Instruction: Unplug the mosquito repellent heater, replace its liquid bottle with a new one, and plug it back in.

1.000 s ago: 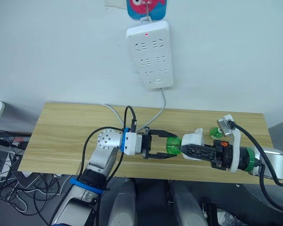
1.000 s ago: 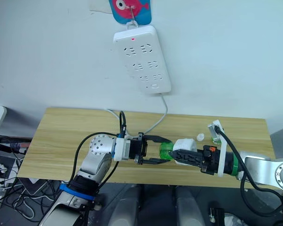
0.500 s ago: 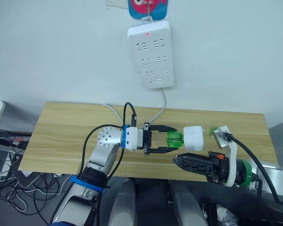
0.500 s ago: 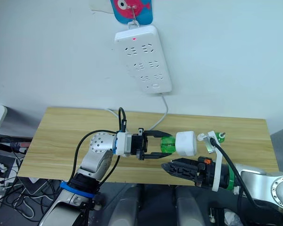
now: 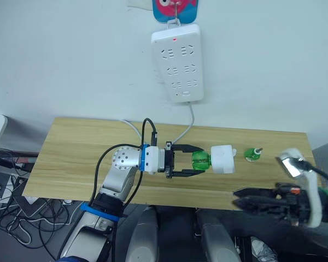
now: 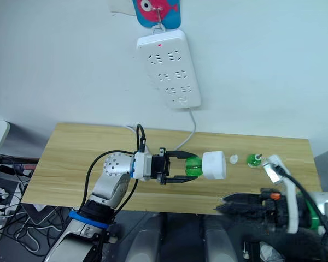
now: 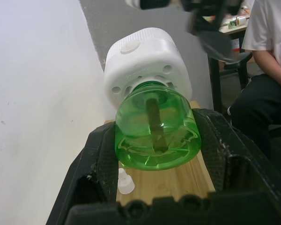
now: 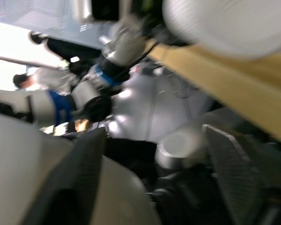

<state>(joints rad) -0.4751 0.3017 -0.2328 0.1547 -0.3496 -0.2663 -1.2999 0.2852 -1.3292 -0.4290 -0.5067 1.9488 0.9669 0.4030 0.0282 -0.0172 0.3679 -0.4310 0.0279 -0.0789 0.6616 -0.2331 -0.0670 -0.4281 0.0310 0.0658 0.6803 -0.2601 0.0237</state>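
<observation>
The right gripper (image 5: pixel 241 200), empty with fingers apart, is seen nearest, off the wooden table's (image 5: pixel 71 158) front edge. Above the table, the green bottle (image 5: pixel 200 162) — screwed into the mosquito repellent heater (image 5: pixel 222 159) — is clamped by the left gripper (image 5: pixel 195 163). The white body would best be gripped squarely and twisted about the bottle's axis. Beyond stand a loose white cap (image 6: pixel 234 159) and another green bottle (image 5: pixel 252 155) — then the wall's power strip (image 5: pixel 178 64).

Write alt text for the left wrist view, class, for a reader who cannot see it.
The left claw grips a translucent green bottle screwed into the white heater. A small white cap lies on the wooden table below.
</observation>
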